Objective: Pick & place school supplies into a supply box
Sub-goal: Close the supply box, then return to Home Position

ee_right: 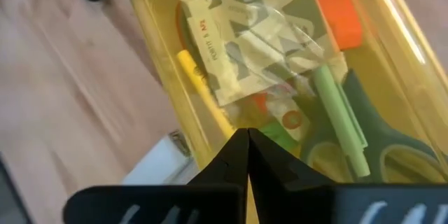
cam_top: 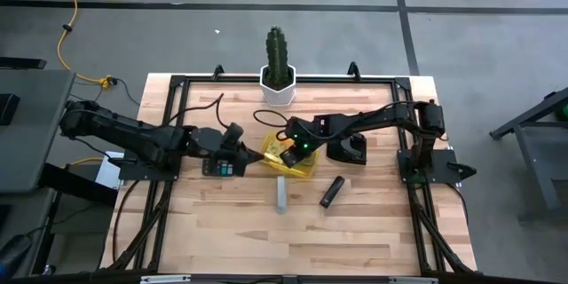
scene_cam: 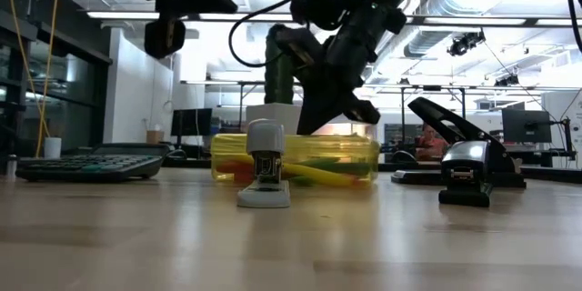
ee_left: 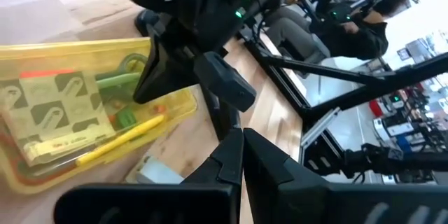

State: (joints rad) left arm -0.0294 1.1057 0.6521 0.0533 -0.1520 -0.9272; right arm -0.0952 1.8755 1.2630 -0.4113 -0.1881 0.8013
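The translucent yellow supply box [cam_top: 304, 170] sits mid-table. It holds a yellow pen [ee_right: 203, 91], a printed packet [ee_right: 245, 49], an orange piece [ee_right: 336, 7], a green pen [ee_right: 339, 119] and scissors handles [ee_right: 392, 147]. My right gripper [ee_right: 246, 140] is shut and hovers just above the box's inside [scene_cam: 320, 125]. My left gripper [ee_left: 242, 143] is shut and empty. It hangs beside the box's left end, above the black calculator [cam_top: 222, 168].
A grey stapler [cam_top: 280, 193] lies just near of the box, with a small black object [cam_top: 331, 191] to its right. A black hole punch [cam_top: 347, 150] stands right of the box. The white cactus pot [cam_top: 277, 94] is at the far edge. People sit beyond the table [ee_left: 371, 14].
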